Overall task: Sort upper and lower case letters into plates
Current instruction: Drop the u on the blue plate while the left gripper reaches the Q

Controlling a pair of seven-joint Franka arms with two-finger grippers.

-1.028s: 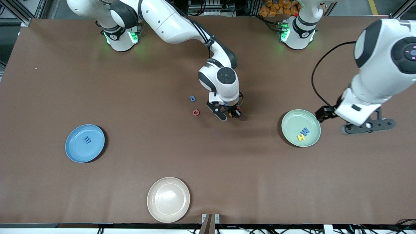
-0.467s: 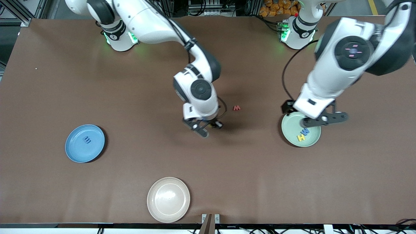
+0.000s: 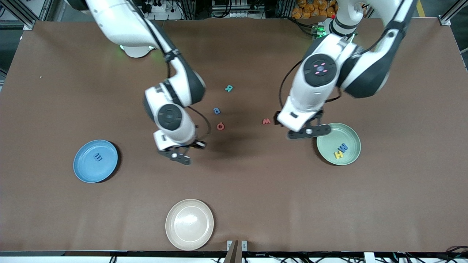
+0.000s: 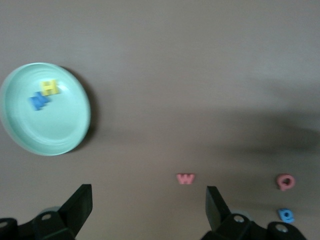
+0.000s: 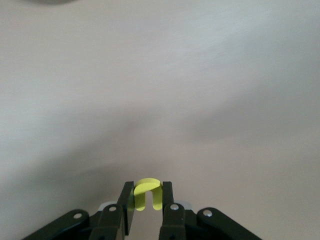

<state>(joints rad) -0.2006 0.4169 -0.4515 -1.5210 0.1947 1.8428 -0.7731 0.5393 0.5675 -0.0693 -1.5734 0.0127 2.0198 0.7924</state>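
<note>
Surface (image 3: 256,190) is carrying everything: the sky blue plate (image 3: 95,161) is lying toward the right arm's end, the mint green plate (image 3: 339,144) toward the left arm's. The right end effector (image 3: 180,153) is pinching a yellow letter (image 5: 147,195) shut between its fingers, hanging over bare surface between the loose letters and the blue plate. The left end effector (image 3: 306,132) is gaping wide and empty beside the green plate, with the red w (image 3: 266,121) lying just toward the middle from it.
</note>
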